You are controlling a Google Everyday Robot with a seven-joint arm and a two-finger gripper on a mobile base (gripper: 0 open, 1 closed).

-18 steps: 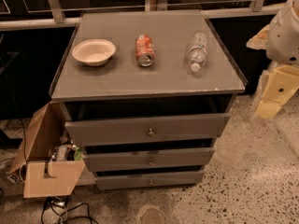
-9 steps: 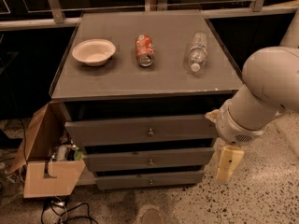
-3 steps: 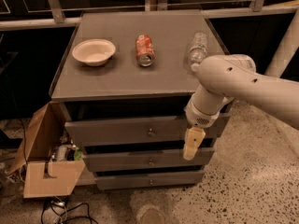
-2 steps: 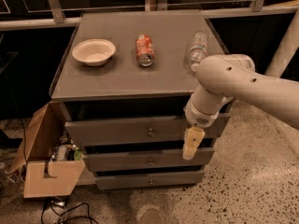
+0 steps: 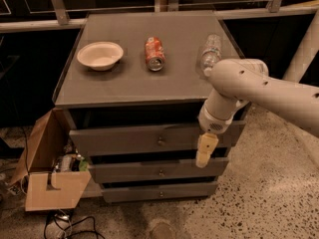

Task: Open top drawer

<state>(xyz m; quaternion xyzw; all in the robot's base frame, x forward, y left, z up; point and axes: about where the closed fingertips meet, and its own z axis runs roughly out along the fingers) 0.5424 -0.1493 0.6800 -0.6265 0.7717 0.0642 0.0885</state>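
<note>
Below the table's (image 5: 124, 86) front-right corner, the gripper (image 5: 206, 151) hangs lower than before, over the top drawer's (image 5: 124, 141) right end, its knob (image 5: 161, 142) leftward; grip cannot be told.

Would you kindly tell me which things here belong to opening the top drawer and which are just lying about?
For the job: top drawer; its knob; the pincer, hanging in front of the drawer fronts, to the right of the knob.

Lying about: bowl, can and bottle on the cabinet top; middle drawer; bottom drawer; cardboard box beside it.
</note>
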